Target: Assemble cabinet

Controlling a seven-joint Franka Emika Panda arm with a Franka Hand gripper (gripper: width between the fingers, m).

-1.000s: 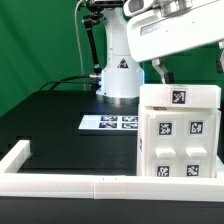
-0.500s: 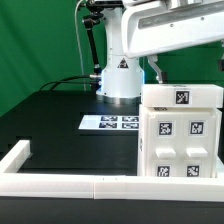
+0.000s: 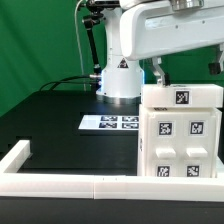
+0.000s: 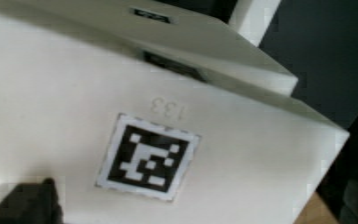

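The cabinet is a white blocky box with several black-and-white tags. It stands upright on the black table at the exterior view's right, against the front rail. My gripper hangs just above and behind the cabinet's top far edge, and its tips are in plain view. In the wrist view the cabinet's white top with one tag fills the picture. One dark finger shows at the edge, set wide apart from the middle. Nothing is held.
The marker board lies flat in the middle of the table. A long low white rail runs along the front and turns back at the exterior view's left. The arm's base stands behind, before a green curtain.
The arm's white hand has shifted a little and levelled out above the cabinet. The cabinet's top has moved slightly to the right.
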